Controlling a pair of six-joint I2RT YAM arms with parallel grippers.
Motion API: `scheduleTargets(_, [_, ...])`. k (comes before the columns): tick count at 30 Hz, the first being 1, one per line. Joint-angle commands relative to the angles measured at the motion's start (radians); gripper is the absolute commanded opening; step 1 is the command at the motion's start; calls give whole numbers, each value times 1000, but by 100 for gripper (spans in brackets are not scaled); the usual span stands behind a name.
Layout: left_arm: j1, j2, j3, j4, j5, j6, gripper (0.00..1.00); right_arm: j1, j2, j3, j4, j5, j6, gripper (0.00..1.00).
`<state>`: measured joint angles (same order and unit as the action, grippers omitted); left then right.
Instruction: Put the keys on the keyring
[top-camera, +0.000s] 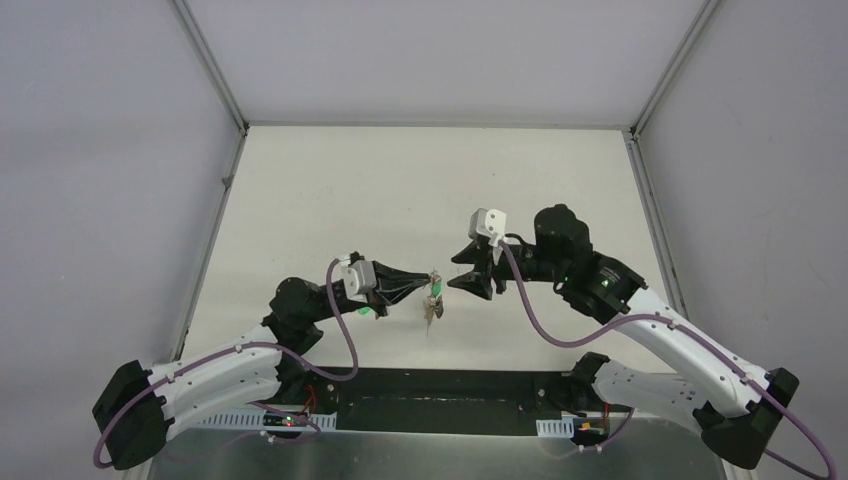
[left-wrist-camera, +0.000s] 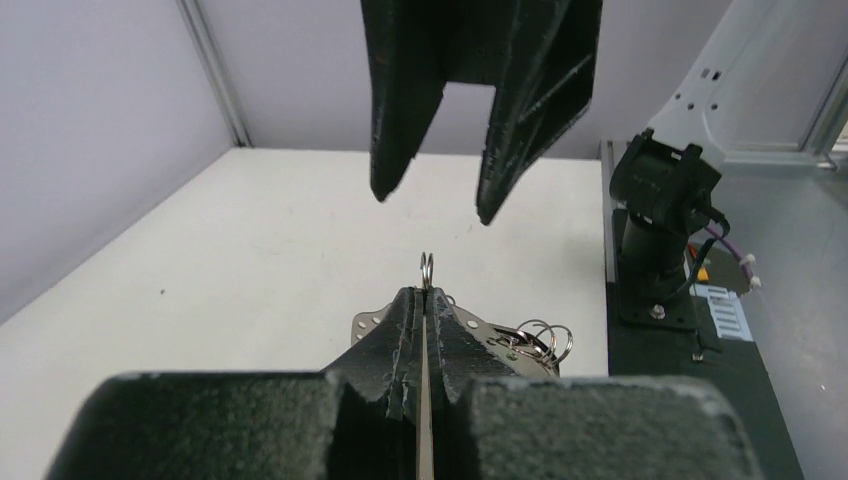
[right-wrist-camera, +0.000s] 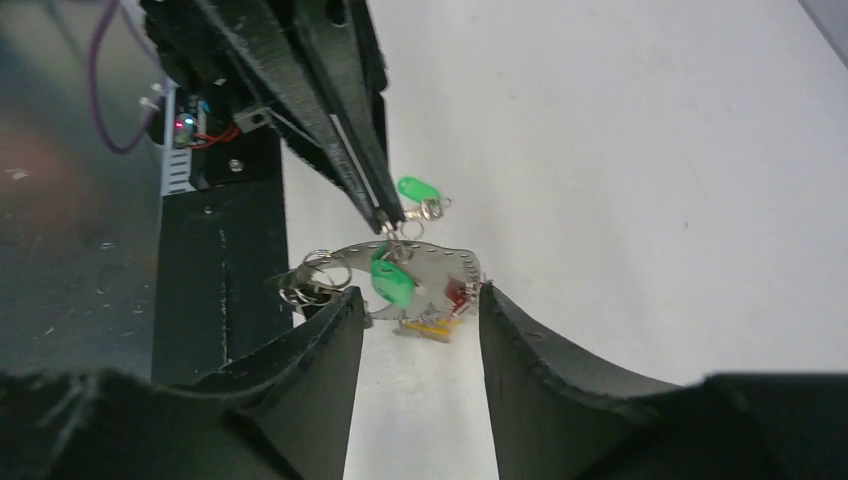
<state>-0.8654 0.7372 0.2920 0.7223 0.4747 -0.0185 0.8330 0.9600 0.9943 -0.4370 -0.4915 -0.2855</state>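
We see the left gripper (top-camera: 432, 278) pinched shut on the keyring (right-wrist-camera: 440, 252), which hangs in the air above the table (top-camera: 420, 180). 1 green-capped key dangles there, with a red-capped key (right-wrist-camera: 457, 295) and a yellow-capped key (right-wrist-camera: 430, 328). Just to the right, the right gripper (top-camera: 465, 282) faces the bunch, its fingers spread wide.

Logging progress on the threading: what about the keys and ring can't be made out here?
Top view: keys too small to count.
Left wrist: left gripper fingers hide most of the keyring.
Right wrist: right gripper fingers cover the keys' lower edge; no black cap seen.
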Motion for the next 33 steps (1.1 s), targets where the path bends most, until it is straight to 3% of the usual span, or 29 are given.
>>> scheduleTargets(1, [-9,-7,-30,315,-23,-38,0,1,-51,-70,299,-221,2,47])
scheduleTargets(4, [-9,6,-33,376,2,-47,0,0,-29,-80,365,-307,21,44])
scheduleTargets(13, [-8,9,-19,381,23,-51,0,0,38,-48,404,-325,35,34])
scheduleTargets(16, [-9,8,-19,384,24,-51,0,0,52,-46,404,-326,37,24])
scheduleTargets(20, [-9,6,-22,380,23,-51,0,0,53,-44,397,-313,47,1])
scheduleTargets(25, [-9,-13,-18,303,5,-50,0,-2,57,-9,321,-296,41,0])
scheduleTargets(30, [-9,-83,41,-15,-3,3,35,-2,108,111,64,-238,-16,0])
scheduleTargets(33, [-8,-107,98,-198,5,53,39,0,165,220,-132,-189,-50,0])
